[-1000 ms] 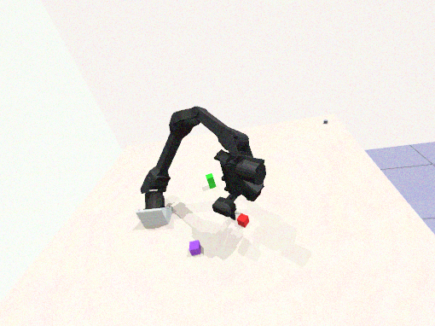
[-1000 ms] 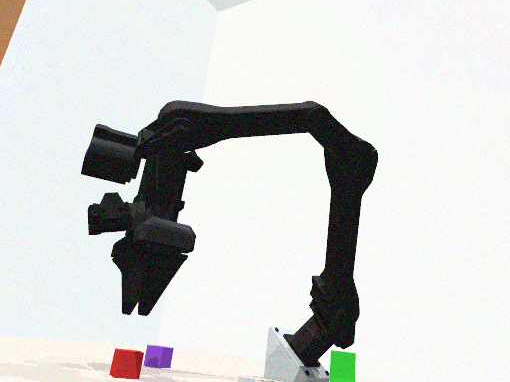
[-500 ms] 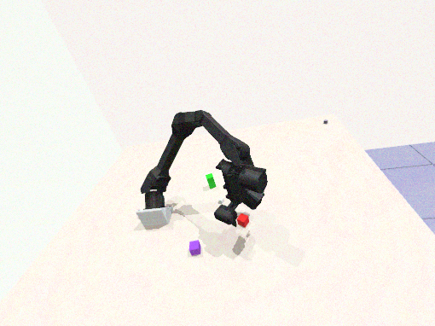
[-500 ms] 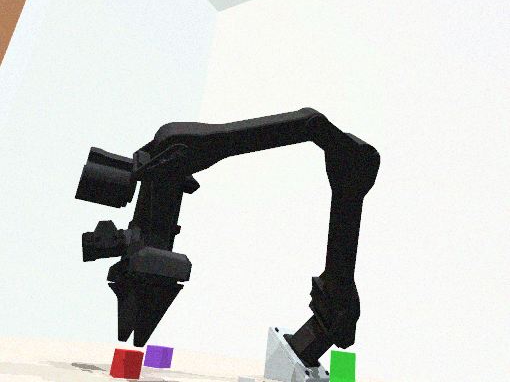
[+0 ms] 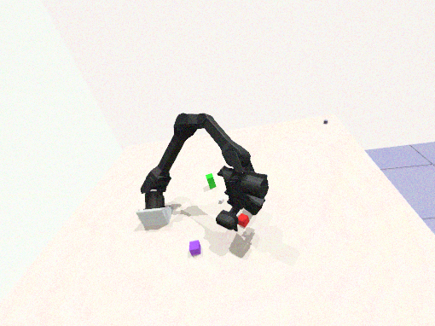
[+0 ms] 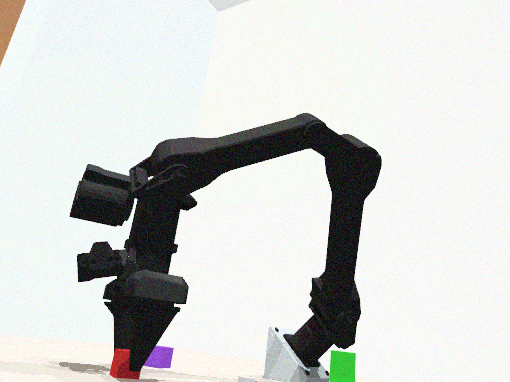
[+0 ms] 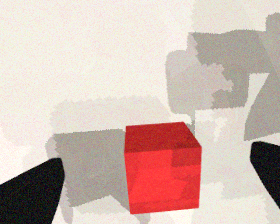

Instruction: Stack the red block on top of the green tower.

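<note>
The red block [image 5: 243,220] [image 6: 120,364] [image 7: 162,175] sits on the table below the arm. My gripper [image 6: 129,361] [image 7: 159,160] is open and points down at it, with its fingertips low at the block. In the wrist view the block lies between the two fingers, with a gap on each side. In the exterior view one finger partly covers the block and the other is partly behind it. The green tower [image 5: 211,181] [image 6: 343,366] stands upright near the arm's base, away from the gripper; its bottom is cut off in the exterior view.
A purple block [image 5: 194,247] [image 6: 161,356] lies on the table toward the front in the top view. A tiny grey piece [image 5: 221,201] lies between the green tower and the gripper. The arm's pale base [image 5: 154,218] [image 6: 285,356] is at the left in the top view. A small dark object [image 5: 325,121] is at the far edge.
</note>
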Robot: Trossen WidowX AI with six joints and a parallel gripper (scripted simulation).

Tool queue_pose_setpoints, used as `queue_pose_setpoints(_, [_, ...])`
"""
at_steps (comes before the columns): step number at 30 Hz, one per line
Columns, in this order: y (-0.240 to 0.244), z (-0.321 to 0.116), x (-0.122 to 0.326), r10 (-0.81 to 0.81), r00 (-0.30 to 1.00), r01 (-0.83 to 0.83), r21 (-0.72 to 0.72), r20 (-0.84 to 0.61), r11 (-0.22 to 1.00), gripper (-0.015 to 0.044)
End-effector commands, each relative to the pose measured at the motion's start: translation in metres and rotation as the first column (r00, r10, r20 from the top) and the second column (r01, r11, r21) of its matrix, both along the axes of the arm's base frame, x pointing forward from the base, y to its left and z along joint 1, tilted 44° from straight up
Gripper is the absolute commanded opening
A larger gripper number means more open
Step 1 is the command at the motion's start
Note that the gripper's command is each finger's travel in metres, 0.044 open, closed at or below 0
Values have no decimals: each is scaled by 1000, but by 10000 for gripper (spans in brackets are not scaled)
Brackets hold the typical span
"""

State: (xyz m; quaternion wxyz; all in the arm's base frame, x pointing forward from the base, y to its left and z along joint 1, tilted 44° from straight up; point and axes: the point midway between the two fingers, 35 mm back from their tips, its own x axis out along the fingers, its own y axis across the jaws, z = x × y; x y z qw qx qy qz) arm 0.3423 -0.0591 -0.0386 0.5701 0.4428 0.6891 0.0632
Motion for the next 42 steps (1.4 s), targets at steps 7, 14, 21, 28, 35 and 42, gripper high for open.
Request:
queue_pose_setpoints(7, [3,-2,0,-4,1000,4,4,-2,1000,440])
queue_pose_setpoints(14, [3,-2,0,-4,1000,4,4,-2,1000,387])
queue_pose_setpoints(21, [3,-2,0,-4,1000,4,4,-2,1000,204])
queue_pose_setpoints(28, [3,-2,0,-4,1000,4,4,-2,1000,98])
queue_pose_setpoints(35, [-4,4,0,-4,1000,4,3,-2,1000,0])
queue_pose_setpoints(42, [-26,27,-2,-4,1000,4,1,-3,1000,0])
